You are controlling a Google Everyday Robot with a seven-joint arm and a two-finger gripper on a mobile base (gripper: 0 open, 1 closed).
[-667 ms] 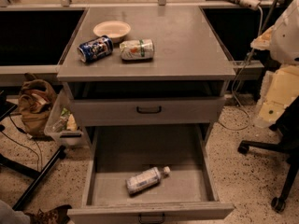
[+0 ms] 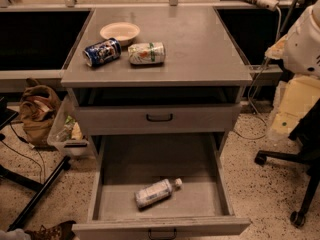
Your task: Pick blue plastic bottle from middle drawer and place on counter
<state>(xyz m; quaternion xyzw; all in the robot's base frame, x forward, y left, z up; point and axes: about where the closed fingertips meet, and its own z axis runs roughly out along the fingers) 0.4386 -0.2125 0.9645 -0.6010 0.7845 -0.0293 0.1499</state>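
The blue plastic bottle lies on its side on the floor of the open middle drawer, near the front, with its white cap pointing right and back. The counter is the flat grey top above it. My gripper shows in the camera view. The arm's white shell and the gripper's cream fingers show at the right edge, beside the cabinet and well away from the bottle.
On the counter's back left are a dark blue can, a white-and-green can and a pale bowl. The shallower upper drawer is nearly shut. A chair base stands right. A bag and bin stand left.
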